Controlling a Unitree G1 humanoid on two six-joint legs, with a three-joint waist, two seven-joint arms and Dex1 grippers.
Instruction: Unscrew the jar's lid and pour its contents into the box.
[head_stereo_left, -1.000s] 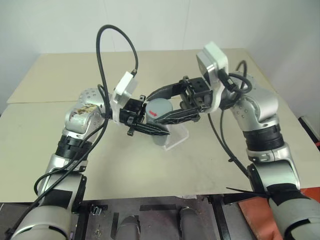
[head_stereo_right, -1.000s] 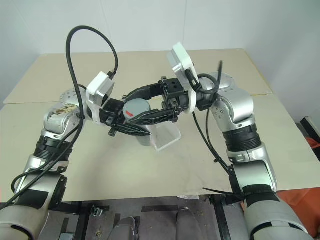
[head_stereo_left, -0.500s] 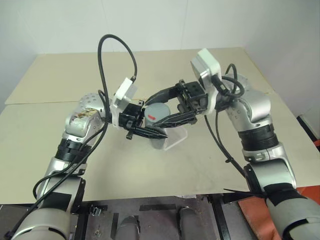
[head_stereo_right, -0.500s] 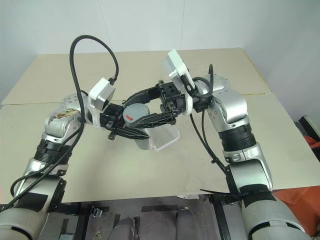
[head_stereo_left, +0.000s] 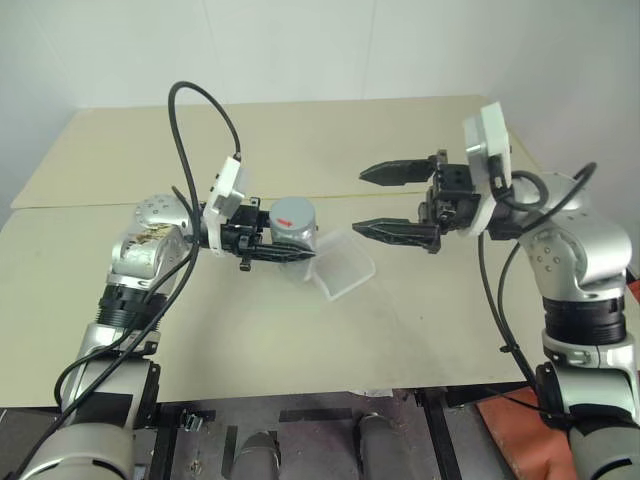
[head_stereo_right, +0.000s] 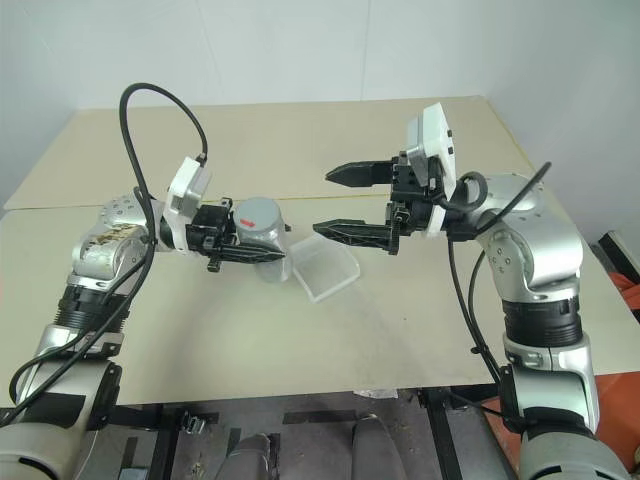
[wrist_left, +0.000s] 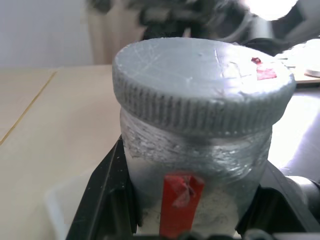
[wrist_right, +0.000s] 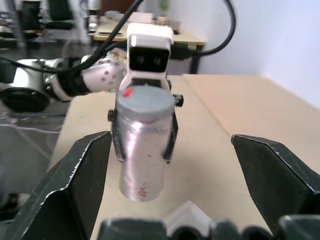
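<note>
Evidently I was mid-unscrewing: my left hand (head_stereo_left: 262, 243) clamped the jar (head_stereo_left: 291, 238) just left of the box (head_stereo_left: 340, 265) on the table (head_stereo_left: 400, 320), lid (head_stereo_left: 292, 213) on, while my right hand (head_stereo_left: 395, 200) stood apart nearby, needing to regrip and twist.
</note>
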